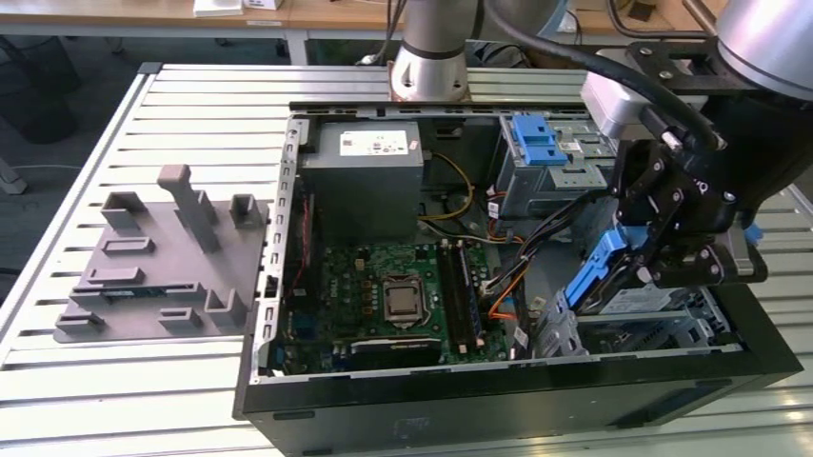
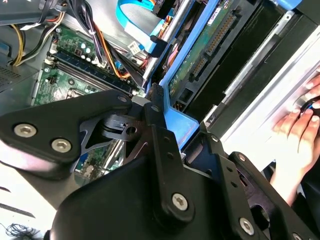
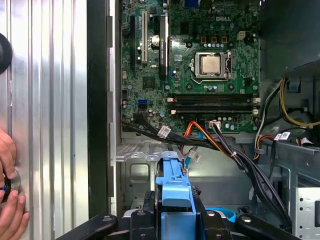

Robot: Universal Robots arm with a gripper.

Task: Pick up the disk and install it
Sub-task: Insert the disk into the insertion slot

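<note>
Clamping the disk (image 1: 597, 271) by its blue side rails, the fingers (image 2: 154, 107) are clenched on it and hold it tilted, its lower end in the metal drive cage (image 1: 661, 328). That cage sits at the near end of the open computer case (image 1: 508, 409), on the exterior view's right. The motherboard (image 1: 394, 295) lies to the disk's left. A person's hand (image 3: 10, 205) rests on the ribbed counter (image 1: 190, 114) beside the case.

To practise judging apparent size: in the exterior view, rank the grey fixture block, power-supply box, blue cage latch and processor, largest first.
1. grey fixture block
2. power-supply box
3. blue cage latch
4. processor
The last two look nearly alike, so that order is unsure.
</note>
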